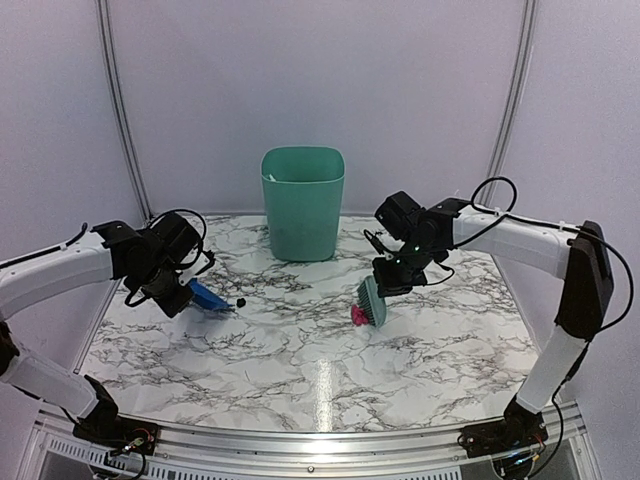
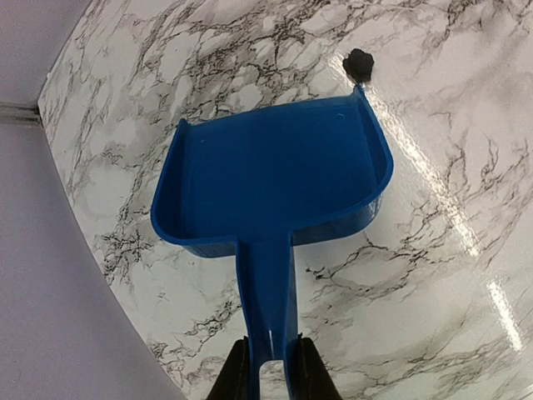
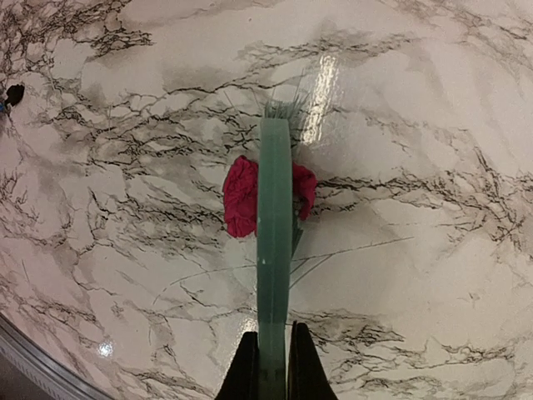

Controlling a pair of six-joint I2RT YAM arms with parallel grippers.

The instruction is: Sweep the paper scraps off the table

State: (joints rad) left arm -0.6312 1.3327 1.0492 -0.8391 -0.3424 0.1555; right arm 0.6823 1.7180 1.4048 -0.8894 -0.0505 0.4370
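Glossy white-marble table [image 1: 300, 370], dark grey veins, metal rail [image 1: 300, 445] along the near edge. Two bits of paper in sight on it, each a tight crumpled wad far smaller than either tool.

Right of centre: magenta-pink paper scrap [image 3: 241, 197], deep pink and wrinkled, pressed against the bristles of the green hand brush [image 3: 274, 250]. From the right wrist view, bulges out on both sides of the brush's narrow edge, more of it on the left. Bristles down on the marble, a few splayed outward.

Left of centre: black paper scrap [image 2: 359, 64], a small dark knot, lying outside the blue dustpan [image 2: 275, 175], right at its far right corner. Touching or just beside, cannot tell which.

Left gripper [image 2: 268, 371]: fingers pinching the dustpan's handle from both sides. Right gripper [image 3: 273, 367]: fingers pressed tight on the brush's handle.

Toward the far edge, mid-table: teal waste bin [image 1: 303, 203], upright, well apart from both scraps.
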